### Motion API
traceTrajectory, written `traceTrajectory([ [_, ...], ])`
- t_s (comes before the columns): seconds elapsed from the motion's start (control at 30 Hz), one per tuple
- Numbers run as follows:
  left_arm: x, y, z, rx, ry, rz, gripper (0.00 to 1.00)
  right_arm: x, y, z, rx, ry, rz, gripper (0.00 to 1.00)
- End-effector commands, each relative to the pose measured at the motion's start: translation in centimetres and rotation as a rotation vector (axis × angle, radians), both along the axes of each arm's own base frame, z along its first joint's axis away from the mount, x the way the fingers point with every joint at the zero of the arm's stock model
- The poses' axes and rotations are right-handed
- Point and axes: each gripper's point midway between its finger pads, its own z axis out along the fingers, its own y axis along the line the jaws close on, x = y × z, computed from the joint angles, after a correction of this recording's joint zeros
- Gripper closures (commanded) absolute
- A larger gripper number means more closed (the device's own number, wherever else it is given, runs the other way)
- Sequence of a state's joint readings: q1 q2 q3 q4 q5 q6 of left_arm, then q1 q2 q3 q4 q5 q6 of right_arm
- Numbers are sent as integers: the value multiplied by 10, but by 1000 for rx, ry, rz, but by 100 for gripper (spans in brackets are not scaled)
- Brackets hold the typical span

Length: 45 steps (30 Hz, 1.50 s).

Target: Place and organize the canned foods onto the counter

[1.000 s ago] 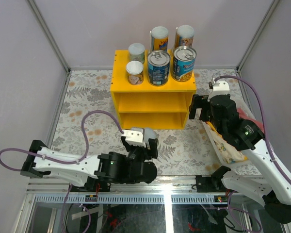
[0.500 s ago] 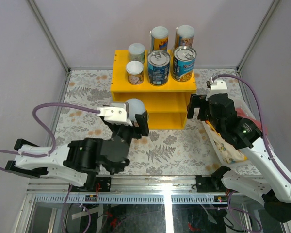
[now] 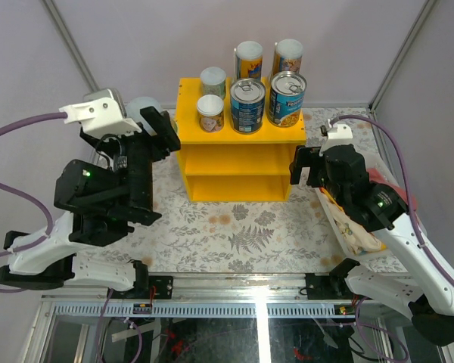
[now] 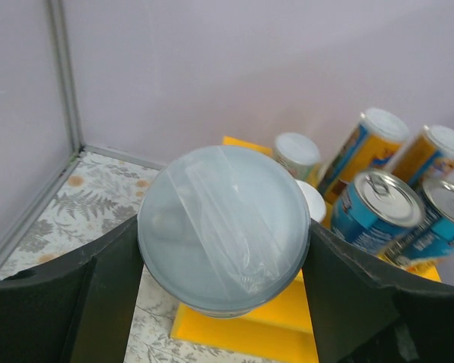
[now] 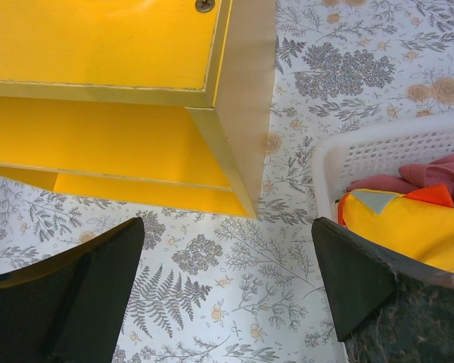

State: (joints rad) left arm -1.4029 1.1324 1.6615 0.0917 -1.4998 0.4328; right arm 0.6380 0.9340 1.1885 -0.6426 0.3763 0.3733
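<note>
— How was the left claw [image 3: 146,122] set?

— Clenched on a small can [image 4: 223,223] with a pale, cloudy lid, one black finger [image 4: 76,302] against each side. The can lay on its side in the grip, lifted just off the left end of the yellow surface [image 3: 238,162] and about level with its top. Whether the claw touched that left wall, I could not tell.

— And what stood on the top?

— Six cans. A pair of white-lidded cans [image 3: 210,112] sat at the left end, one behind the other. Two blue tins [image 3: 247,106] with silver pull-tab lids stood side by side along the front, from the middle to the right end. Two tall cans [image 3: 249,59] stood behind the tins at the back edge.

— The right claw [image 5: 219,291]?

— Released, its fingers spread wide. It hung over the floral surface [image 5: 234,318] just off the yellow surface's front right corner. A white basket [image 5: 378,147] lay to the right of that corner, with red and yellow cloth [image 5: 408,227] in it.
</note>
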Motion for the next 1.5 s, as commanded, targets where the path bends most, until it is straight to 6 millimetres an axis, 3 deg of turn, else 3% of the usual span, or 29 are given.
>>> traceTrajectory([
  [0.0, 8, 23, 29, -44, -60, 36, 100, 4, 2, 21, 34, -58, 9, 0],
  [0.4, 49, 33, 66, 4, -125, 111, 100, 0, 2, 21, 47, -56, 14, 1],
  [0.6, 81, 22, 71, 35, -123, 85, 100, -1, 1, 20, 48, -57, 15, 0],
  [0.77, 124, 31, 48, 13, -64, 60, 100, -1, 1, 20, 50, -61, 17, 1],
  [1.0, 178, 51, -6, -83, 76, -12, 100, 0, 0, 17, 37, -65, 18, 0],
  [1.23, 209, 53, -41, -123, 175, -84, 100, 3, 4, 12, 37, -59, 23, 0],
  [1.47, 222, 42, -54, -100, 197, -164, 100, 6, 6, 11, 36, -56, 24, 1],
])
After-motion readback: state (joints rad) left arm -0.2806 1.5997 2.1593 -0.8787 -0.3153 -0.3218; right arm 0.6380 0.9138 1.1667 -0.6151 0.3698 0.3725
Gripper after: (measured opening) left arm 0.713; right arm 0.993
